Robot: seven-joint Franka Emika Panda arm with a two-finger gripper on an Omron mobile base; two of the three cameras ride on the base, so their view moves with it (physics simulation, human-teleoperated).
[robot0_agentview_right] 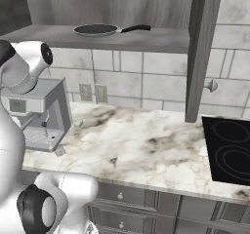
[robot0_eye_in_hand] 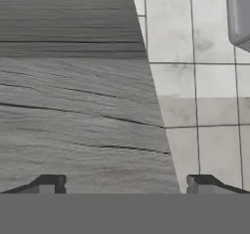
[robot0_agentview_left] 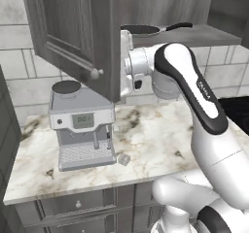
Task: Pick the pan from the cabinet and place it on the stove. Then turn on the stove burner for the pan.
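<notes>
Gripper (robot0_eye_in_hand: pixel 124 182) is hanging spread and empty beside the grey wood-grain cabinet door (robot0_agentview_left: pixel 68 30); rising carelessly, it risks knocking the black frying pan (robot0_agentview_right: pixel 95 29).

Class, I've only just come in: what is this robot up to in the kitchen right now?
The white arm is raised beside the open cabinet, with its fingers spread wide and holding nothing; the hand view looks along the cabinet's grey wood side. The pan lies untouched on the cabinet shelf, handle pointing right. The stove sits bare at the right end of the marble counter. A coffee machine stands on the counter's left.
</notes>
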